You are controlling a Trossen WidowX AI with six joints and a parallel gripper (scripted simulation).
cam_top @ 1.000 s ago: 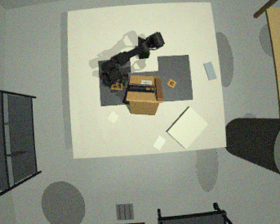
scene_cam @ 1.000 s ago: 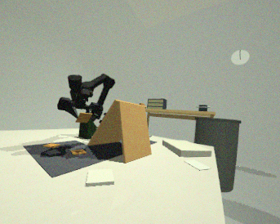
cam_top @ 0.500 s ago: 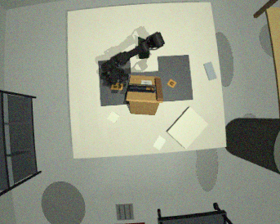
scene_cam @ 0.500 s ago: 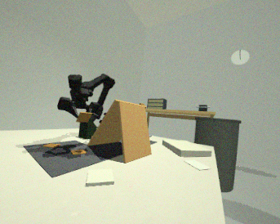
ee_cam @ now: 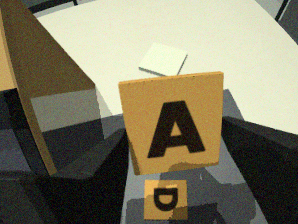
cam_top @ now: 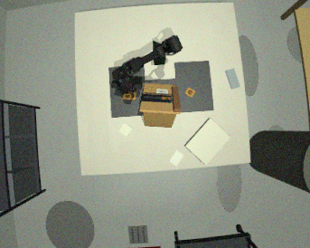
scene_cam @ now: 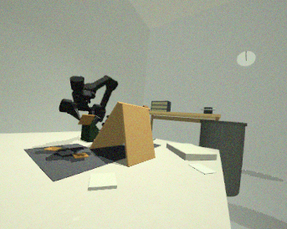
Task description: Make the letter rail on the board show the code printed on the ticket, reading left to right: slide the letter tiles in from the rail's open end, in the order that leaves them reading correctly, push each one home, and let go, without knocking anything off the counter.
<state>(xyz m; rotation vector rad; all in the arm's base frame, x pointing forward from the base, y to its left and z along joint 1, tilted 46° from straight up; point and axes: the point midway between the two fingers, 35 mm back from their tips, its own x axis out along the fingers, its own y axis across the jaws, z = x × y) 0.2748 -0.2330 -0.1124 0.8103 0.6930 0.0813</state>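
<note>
Your gripper [cam_top: 126, 90] [scene_cam: 84, 118] [ee_cam: 174, 129] is pinching tile A [scene_cam: 87, 120] [ee_cam: 140, 105], up in the air, left of the board [cam_top: 158, 119] [scene_cam: 139, 134] [ee_cam: 50, 65]. One tile [cam_top: 165, 98] seems already in the rail [cam_top: 151, 97]. A is not yet inserted; tile D [cam_top: 133, 95] [scene_cam: 80, 155] [ee_cam: 180, 191] lies on the mat [cam_top: 121, 110] [scene_cam: 53, 173] [ee_cam: 232, 107]. I cannot read the code.

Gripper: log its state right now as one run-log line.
gripper: shut on A tile | A tile: raised, off the rail | D tile: on dark mat

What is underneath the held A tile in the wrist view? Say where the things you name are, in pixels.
Below the A tile [ee_cam: 172, 122], a D tile [ee_cam: 181, 199] lies on the dark mat [ee_cam: 231, 107]. Whatever sits directly behind the A tile is covered.
</note>
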